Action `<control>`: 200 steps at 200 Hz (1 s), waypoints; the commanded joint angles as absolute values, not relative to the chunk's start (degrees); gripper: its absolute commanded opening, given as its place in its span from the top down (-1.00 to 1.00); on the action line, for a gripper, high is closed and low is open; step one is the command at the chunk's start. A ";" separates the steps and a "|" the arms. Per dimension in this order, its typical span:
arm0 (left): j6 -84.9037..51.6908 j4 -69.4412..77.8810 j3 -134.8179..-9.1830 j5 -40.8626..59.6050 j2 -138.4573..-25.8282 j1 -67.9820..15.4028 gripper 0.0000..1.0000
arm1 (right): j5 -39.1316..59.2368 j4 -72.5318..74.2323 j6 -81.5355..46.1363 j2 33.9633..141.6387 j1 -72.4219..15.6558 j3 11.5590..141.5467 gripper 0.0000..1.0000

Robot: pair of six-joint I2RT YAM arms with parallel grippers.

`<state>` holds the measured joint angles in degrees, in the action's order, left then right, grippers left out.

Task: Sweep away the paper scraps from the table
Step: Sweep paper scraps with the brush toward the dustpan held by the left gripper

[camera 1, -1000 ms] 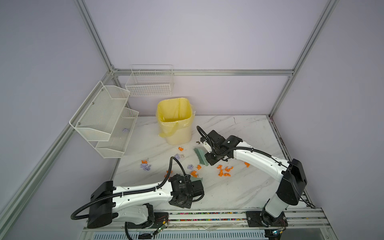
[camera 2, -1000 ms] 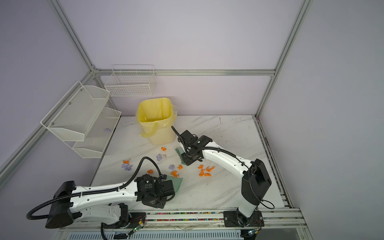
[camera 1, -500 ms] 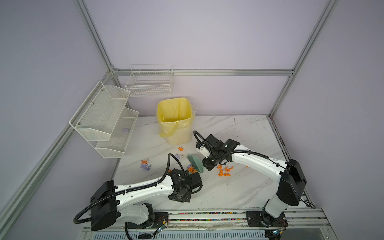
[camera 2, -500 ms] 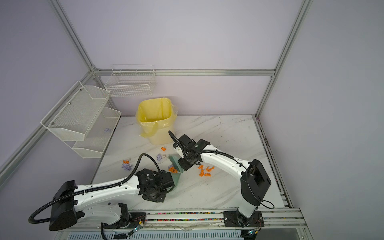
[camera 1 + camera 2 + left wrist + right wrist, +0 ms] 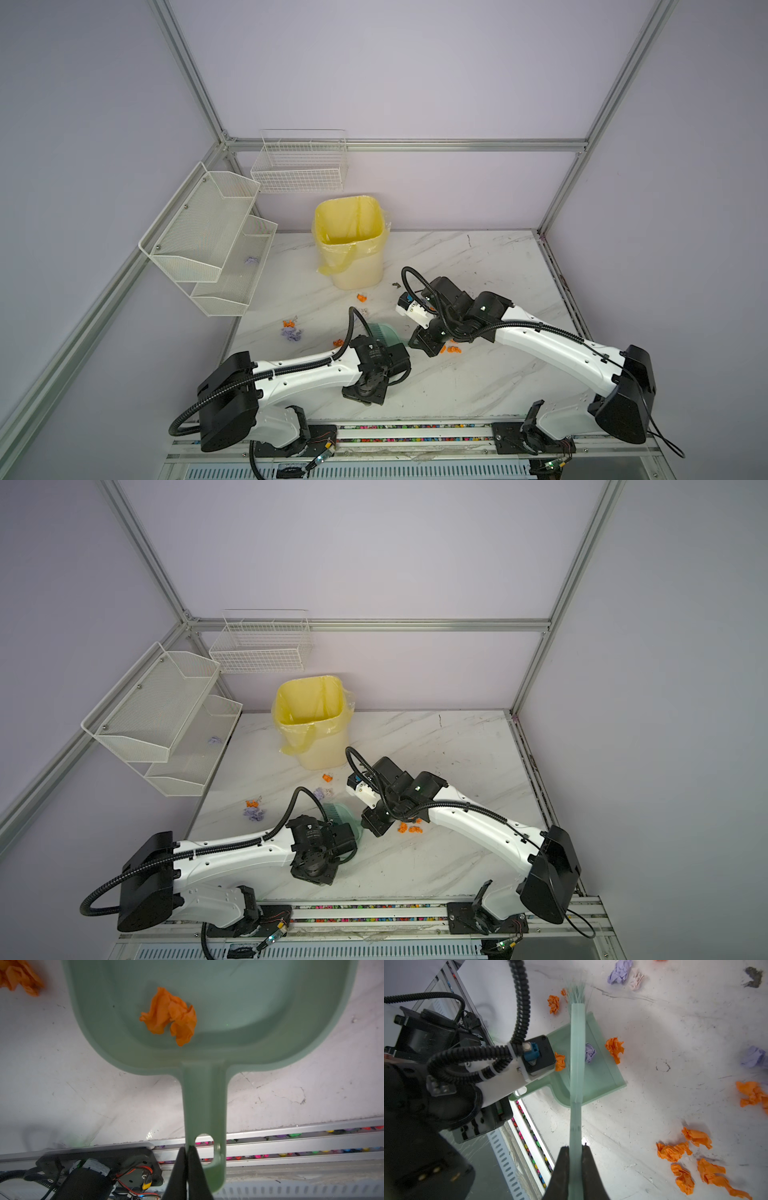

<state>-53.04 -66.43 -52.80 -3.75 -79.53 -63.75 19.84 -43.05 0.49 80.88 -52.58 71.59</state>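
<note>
Green dustpan pinched by its handle in closed left fingers, brush clamped in right fingers; paper scraps mostly loose on worktop, few in pan, so best keep lip flat, strokes short and low.

The left gripper pinches the end of the green dustpan handle. One orange paper scrap lies in the pan. Another orange scrap lies outside it on the white table.
</note>
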 commanded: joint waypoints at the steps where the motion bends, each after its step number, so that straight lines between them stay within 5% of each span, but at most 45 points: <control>1: -52.53 -66.26 -57.44 -4.14 -77.87 -63.37 1.00 | 15.33 -42.62 -1.77 79.18 -52.91 71.21 1.00; 56: -55.01 -69.41 -56.37 -4.62 -73.45 -63.37 1.00 | 4.45 -41.73 -5.83 80.33 -51.53 73.54 1.00; 200: -57.48 -68.86 -53.90 -5.85 -72.36 -66.49 1.00 | 5.52 -37.11 -4.26 91.40 -50.80 79.49 1.00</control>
<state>-56.42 -70.78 -54.04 -5.58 -72.86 -66.30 5.39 -39.88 -5.28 88.31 -51.00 76.44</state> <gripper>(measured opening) 0.047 0.102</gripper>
